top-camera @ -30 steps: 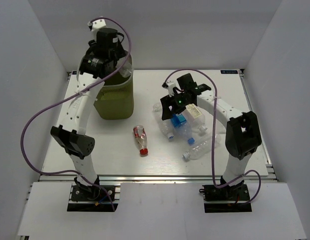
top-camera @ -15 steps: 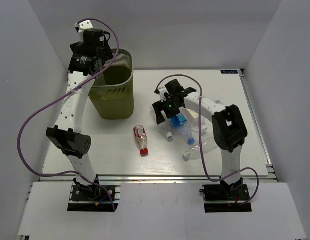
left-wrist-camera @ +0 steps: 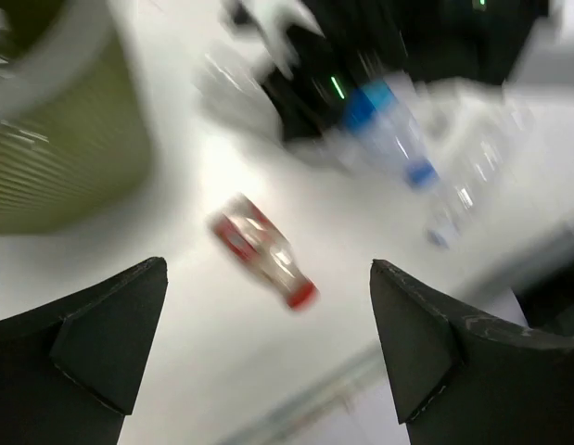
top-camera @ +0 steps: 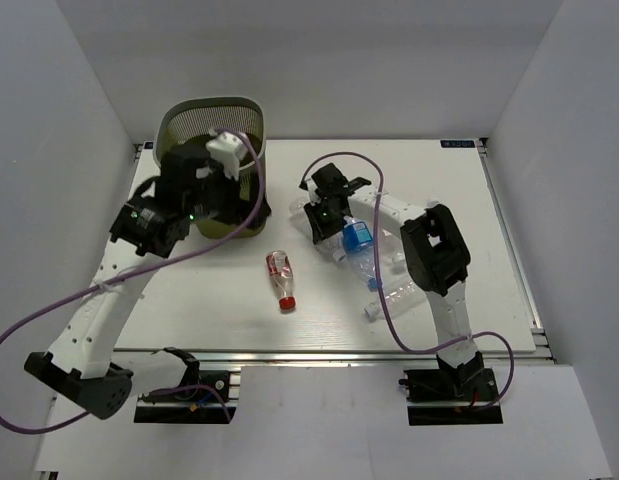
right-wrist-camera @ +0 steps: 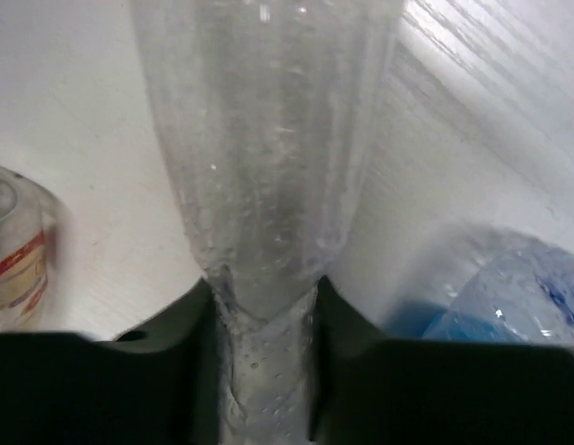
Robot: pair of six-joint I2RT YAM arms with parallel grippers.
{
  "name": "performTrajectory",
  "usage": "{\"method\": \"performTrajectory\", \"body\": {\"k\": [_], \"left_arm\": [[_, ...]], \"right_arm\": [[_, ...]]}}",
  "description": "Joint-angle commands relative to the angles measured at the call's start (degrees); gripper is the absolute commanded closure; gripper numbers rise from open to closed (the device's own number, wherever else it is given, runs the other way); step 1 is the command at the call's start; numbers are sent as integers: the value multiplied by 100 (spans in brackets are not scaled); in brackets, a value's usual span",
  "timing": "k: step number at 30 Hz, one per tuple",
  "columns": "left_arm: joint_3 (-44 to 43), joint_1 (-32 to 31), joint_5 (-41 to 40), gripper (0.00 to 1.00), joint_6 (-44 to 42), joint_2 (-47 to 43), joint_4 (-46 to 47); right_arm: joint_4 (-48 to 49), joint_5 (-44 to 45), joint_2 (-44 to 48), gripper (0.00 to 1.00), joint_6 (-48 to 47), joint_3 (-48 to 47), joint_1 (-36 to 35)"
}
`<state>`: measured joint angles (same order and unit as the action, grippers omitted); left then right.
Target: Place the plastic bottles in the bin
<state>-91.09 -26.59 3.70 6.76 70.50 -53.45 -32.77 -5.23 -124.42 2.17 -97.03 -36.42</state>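
**Bottle clearing: right jaws loaded, left jaws free near the bin.**

The counter (top-camera: 219,310) carries the olive bin (top-camera: 194,122) at far left. The remaining plastic bottles lie right of centre in a loose pile (top-camera: 394,295), with a red-labelled bottle (top-camera: 280,277) alone near the middle. Left jaws: spread wide and holding nothing, above the counter beside the bin; that view is motion-blurred, so finer detail is uncertain. Right jaws: closed on a bare clear bottle (right-wrist-camera: 268,139) at a pinched narrow section, probably the squeezed middle of the body, at the pile's far-left edge. The bottles are judged light, thin-walled, slick and easily crushed. Grip at the stiffer neck, or across the label with little force.
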Motion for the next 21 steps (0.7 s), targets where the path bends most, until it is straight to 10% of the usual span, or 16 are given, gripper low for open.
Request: {"method": "performTrajectory", "body": {"k": [1, 7, 14, 21], "left_arm": [[854, -328, 1307, 0, 395, -18, -95], [1409, -1286, 1160, 0, 1124, 402, -341], [2410, -1665, -1217, 0, 2775, 755, 63], [3465, -1665, -2164, 0, 3709, 385, 844]], "right_arm": [[-1, -469, 602, 91, -41, 44, 188], [306, -521, 1578, 100, -884, -992, 540], [1457, -636, 1711, 100, -983, -2583, 575], [4160, -1909, 1632, 100, 36, -2557, 487]]}}
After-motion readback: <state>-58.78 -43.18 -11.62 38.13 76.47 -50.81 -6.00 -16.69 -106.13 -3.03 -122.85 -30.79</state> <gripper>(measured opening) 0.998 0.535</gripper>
